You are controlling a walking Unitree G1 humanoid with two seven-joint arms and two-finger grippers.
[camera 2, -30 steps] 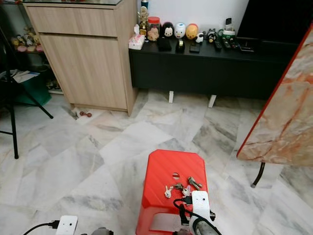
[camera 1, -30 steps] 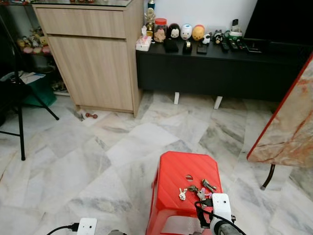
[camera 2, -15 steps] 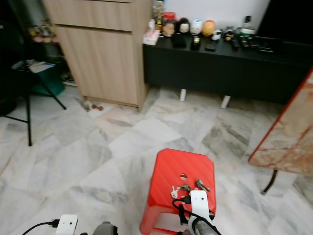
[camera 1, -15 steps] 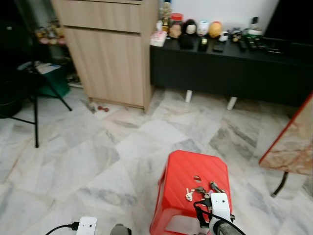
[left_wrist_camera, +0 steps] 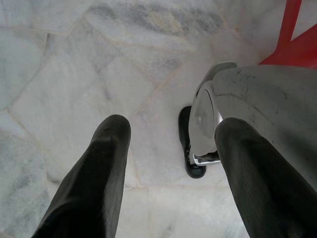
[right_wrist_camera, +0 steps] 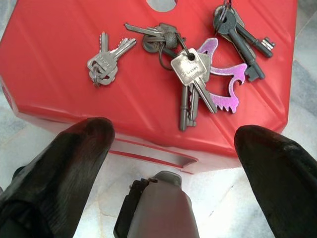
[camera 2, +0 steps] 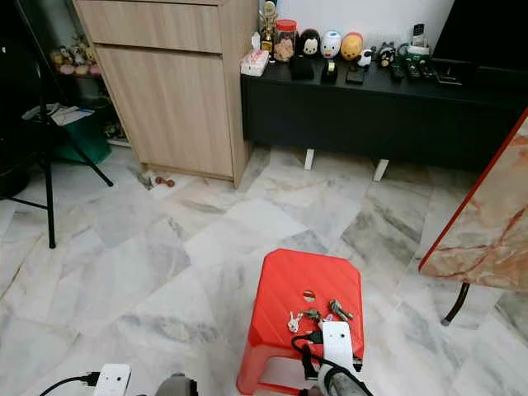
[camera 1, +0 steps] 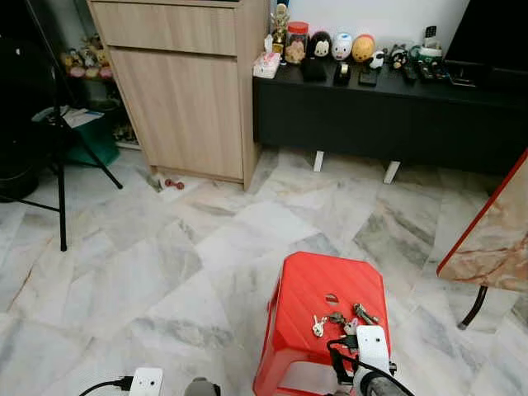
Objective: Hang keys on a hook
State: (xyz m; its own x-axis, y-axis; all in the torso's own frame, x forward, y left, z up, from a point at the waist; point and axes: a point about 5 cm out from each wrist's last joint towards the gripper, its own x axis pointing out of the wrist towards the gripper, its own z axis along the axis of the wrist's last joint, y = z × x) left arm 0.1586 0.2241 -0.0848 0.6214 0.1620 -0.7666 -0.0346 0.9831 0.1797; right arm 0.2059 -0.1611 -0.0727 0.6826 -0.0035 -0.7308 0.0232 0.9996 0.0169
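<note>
1. Looks like a home living room: pale grey-veined marble tile floor [camera 1: 165, 264].
2. Low black TV console [camera 1: 388, 115] lined with little egg-shaped character figurines [camera 1: 342, 46] and remotes.
3. Light wood drawer cabinet [camera 1: 186, 91] beside it, small red plastic stool [camera 1: 318, 305] out front.

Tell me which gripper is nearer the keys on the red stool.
Right. The right gripper hangs open just short of the keys on the red stool; the left gripper hangs open over the floor beside the stool.
</note>
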